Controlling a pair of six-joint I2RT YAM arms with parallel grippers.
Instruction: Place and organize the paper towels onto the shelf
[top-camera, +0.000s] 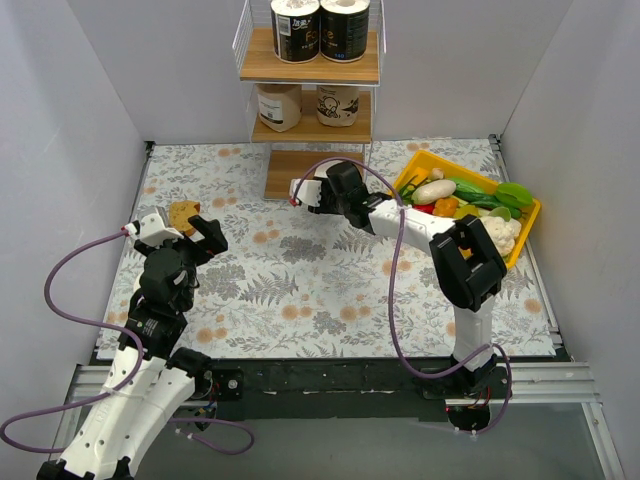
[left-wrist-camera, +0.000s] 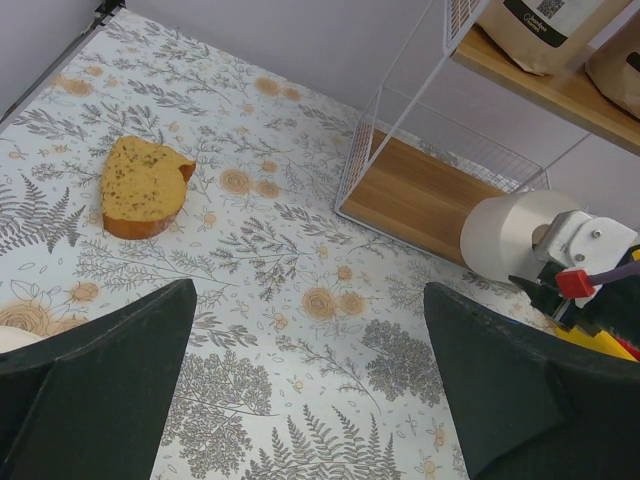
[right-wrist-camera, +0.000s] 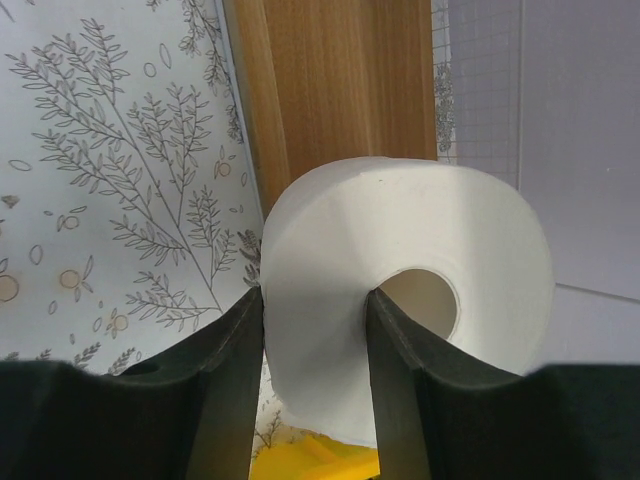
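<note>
Grey walls are closing in a desk (top-camera: 300, 290) that is wearing a cloth printed with ferns and flowers. At the far side, the shelf (top-camera: 262, 68) is standing against the back wall. Two black-wrapped rolls (top-camera: 295, 30) are sitting upright side by side on its top board, and two tan-wrapped rolls (top-camera: 338, 104) are sitting side by side on the middle board. The bottom board (left-wrist-camera: 420, 195) is lying bare.

The right arm is reaching toward the far left, and the right gripper (right-wrist-camera: 315, 340) is clamping the wall of a plain white roll (right-wrist-camera: 400, 270). One finger is pressing on the outside of the roll and the other is sitting inside the hollow core. The white roll is hanging just near of the bottom board's front edge, at the board's right end, and is not resting on it.

The left gripper (left-wrist-camera: 310, 390) is hovering over the left part of the desk with its fingers spread wide apart and nothing between them. A slice of bread (left-wrist-camera: 143, 185) is lying flat on the cloth just beyond it.

On the far right, a yellow tray (top-camera: 527, 218) is sitting at an angle and is holding mixed vegetables, among them a cauliflower (top-camera: 500, 232).
</note>
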